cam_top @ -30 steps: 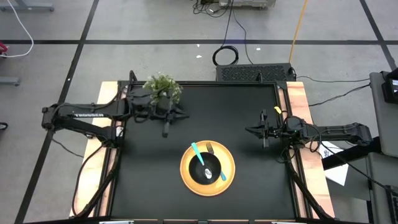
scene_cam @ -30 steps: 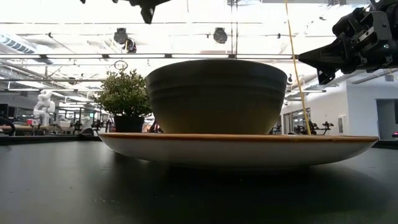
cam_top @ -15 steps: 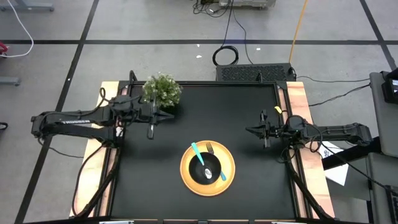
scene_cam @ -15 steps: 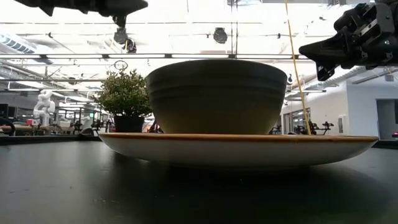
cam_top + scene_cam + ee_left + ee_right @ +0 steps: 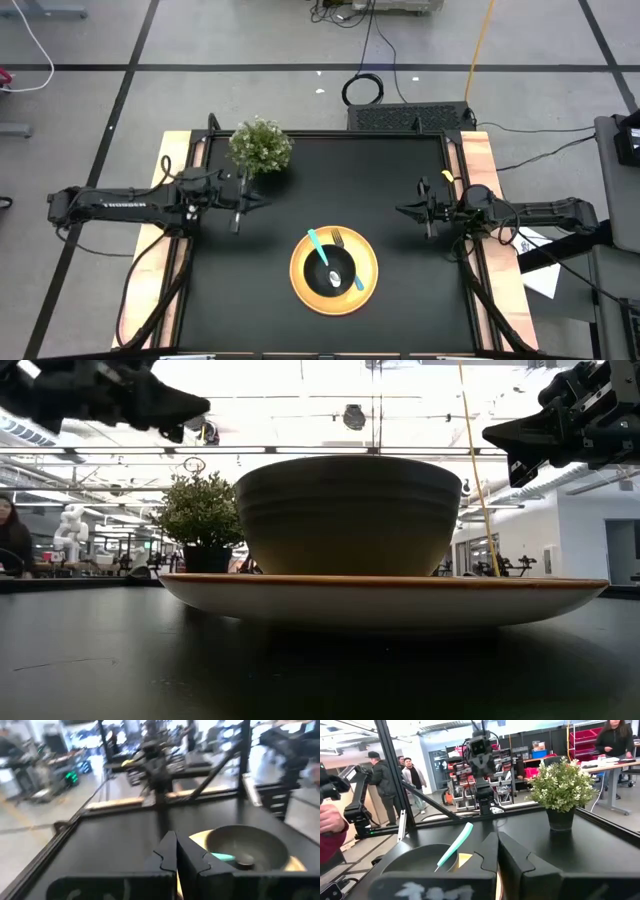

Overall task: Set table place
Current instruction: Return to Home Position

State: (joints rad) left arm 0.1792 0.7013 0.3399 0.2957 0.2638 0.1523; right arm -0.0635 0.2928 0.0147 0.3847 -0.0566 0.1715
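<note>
The black bowl (image 5: pixel 336 275) sits on the yellow plate (image 5: pixel 368 285), with the spoon (image 5: pixel 319 246) leaning in it. The left gripper (image 5: pixel 260 198) and right gripper (image 5: pixel 403 210) — both clenched, empty — hover near opposite edges of the table (image 5: pixel 400 165).

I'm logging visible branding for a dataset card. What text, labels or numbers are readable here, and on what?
"TROSSEN": white lettering on the left arm, barely legible.
White marks on the right gripper housing: too blurred to read.
Yellow plate, black bowl: no text.
</note>
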